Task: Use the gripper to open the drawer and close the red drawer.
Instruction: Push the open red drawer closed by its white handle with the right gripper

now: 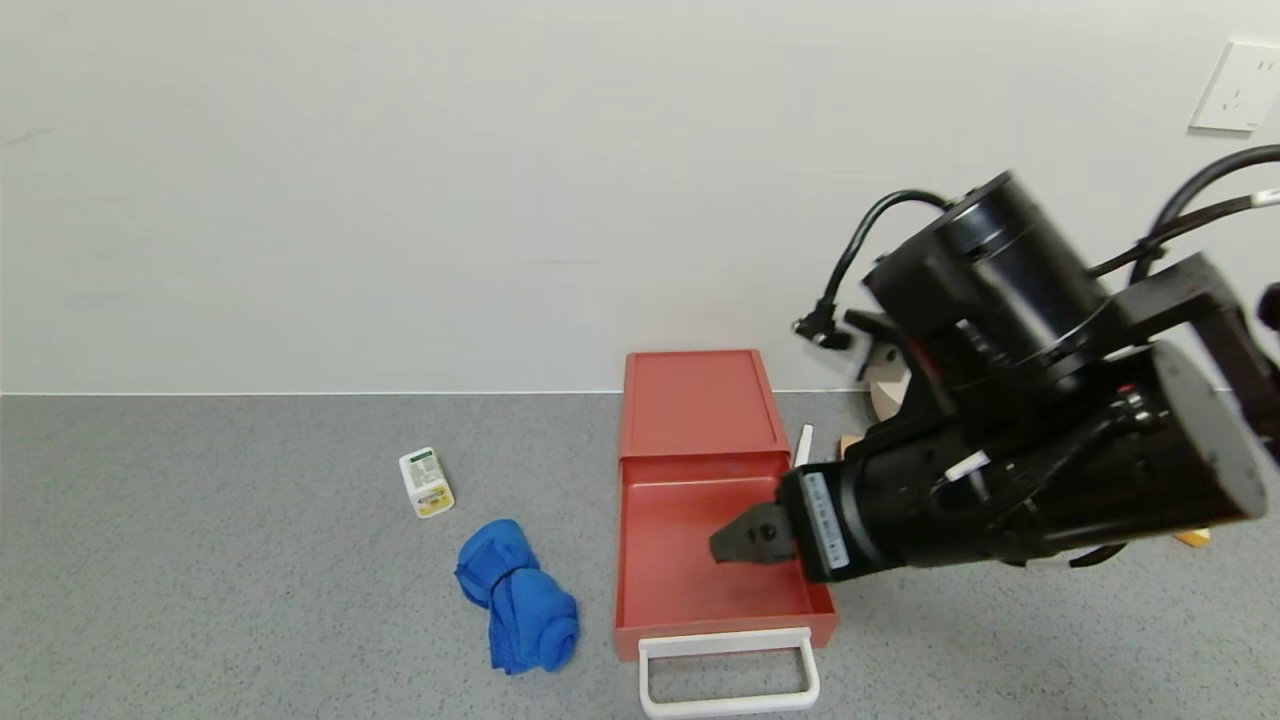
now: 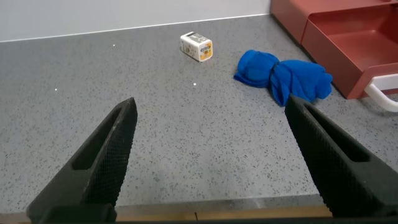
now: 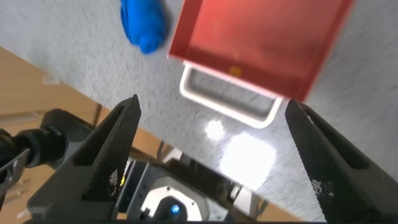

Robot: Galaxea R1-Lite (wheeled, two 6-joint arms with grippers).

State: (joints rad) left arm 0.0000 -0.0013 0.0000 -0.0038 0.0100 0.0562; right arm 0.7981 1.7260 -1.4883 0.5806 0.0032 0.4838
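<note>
The red drawer (image 1: pixel 690 560) is pulled out of its low red case (image 1: pixel 695 400) toward me, and its tray looks empty. Its white loop handle (image 1: pixel 730 705) lies at the near end. My right gripper (image 1: pixel 722 545) hangs over the right side of the open tray, touching nothing. In the right wrist view it (image 3: pixel 212 102) is open and empty, looking down on the tray (image 3: pixel 261 37) and the handle (image 3: pixel 230 112). My left gripper (image 2: pixel 211 104) is open and empty low over the table, out of the head view, with the drawer (image 2: pixel 348 43) farther off.
A blue rolled cloth (image 1: pixel 515 595) lies left of the drawer, and a small white box (image 1: pixel 426 482) lies farther left. A beige wooden object (image 1: pixel 885 390) is partly hidden behind the right arm. The wall rises just behind the case. The table's front edge (image 2: pixel 205 208) is near the left gripper.
</note>
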